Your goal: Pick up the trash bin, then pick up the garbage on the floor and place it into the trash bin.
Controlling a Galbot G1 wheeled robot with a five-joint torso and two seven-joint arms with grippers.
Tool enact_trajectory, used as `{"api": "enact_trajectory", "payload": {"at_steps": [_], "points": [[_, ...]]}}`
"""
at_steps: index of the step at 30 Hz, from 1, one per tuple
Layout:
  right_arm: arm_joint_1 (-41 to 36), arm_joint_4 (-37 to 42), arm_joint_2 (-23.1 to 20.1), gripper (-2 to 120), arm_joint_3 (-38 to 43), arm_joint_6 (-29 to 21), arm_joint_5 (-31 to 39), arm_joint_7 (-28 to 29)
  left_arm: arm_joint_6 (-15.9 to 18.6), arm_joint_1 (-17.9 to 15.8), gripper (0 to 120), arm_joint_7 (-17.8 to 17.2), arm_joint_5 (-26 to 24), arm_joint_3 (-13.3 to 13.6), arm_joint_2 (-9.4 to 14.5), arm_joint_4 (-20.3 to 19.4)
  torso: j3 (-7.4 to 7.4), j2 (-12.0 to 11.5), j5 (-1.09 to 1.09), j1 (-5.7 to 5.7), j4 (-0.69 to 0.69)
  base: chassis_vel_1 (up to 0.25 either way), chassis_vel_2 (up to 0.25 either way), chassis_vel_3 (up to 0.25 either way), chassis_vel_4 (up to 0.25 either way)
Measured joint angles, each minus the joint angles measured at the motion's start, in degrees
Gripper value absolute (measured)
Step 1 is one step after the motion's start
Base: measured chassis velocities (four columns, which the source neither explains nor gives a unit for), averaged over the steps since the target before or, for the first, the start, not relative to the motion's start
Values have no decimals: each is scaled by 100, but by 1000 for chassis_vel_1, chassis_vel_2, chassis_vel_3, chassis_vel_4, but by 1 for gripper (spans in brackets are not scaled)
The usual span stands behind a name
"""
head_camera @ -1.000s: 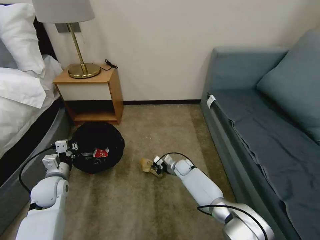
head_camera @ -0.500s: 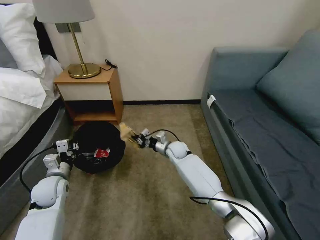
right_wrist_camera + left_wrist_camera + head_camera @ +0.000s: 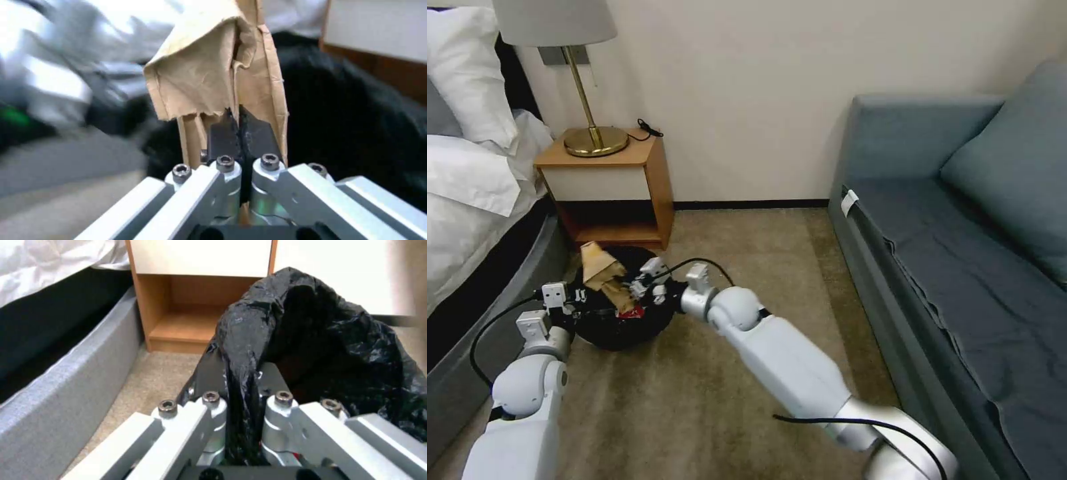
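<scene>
1. The crumpled tan paper (image 3: 602, 275) hangs over the mouth of the trash bin (image 3: 657, 319), toward its far side, pinched at its lower edge by the right hand (image 3: 642, 285). In the right wrist view the black pads are pressed together on the paper (image 3: 213, 73), which stands up from them above the dark liner.
2. The bin sits in front of the wooden nightstand (image 3: 650, 177), between the bed (image 3: 467, 200) and the open carpet. Whether it is lifted clear of the carpet (image 3: 747, 253) is hard to tell from the head view.
3. A red-and-white wrapper (image 3: 630, 311) lies inside the bin, partly hidden under the paper.
4. The left hand (image 3: 575, 298) is clamped on the left rim; the left wrist view shows a fold of the black liner (image 3: 242, 350) squeezed between its closed pads.
5. The step in hand looks like the drop: the paper is carried and sits over the opening.
6. The next move calls for parting the right hand with the paper fully inside the rim, while the left holds the bin steady. The paper is tall and light, so it could catch on the liner's edge.
</scene>
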Motion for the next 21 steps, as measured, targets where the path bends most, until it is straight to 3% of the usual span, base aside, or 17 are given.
{"api": "enact_trajectory", "payload": {"at_steps": [5, 7, 10, 21], "points": [[-5, -432, -1, 2, 6, 129, -177, 164, -2, 73, 6, 0, 6, -6, -91, -40, 0, 0, 0, 0, -3, 0, 0, 0, 0], [-51, -499, 0, 15, 15, 163, -231, 178, -17, 101, 6, 0, 10, -12, -121, -40, 0, 0, 0, 0, -2, 0, 0, 0, 0], [-77, -510, 1, 22, 22, 173, -256, 178, -20, 110, 6, 1, 16, -13, -141, -40, 0, 0, 0, 0, -1, 0, 0, 0, 0], [-175, -309, 9, 64, 56, 182, -261, 179, -20, 171, 6, -1, 39, -44, -210, -157, 0, 0, 1, 0, -2, 0, 0, 0, 0]]}}
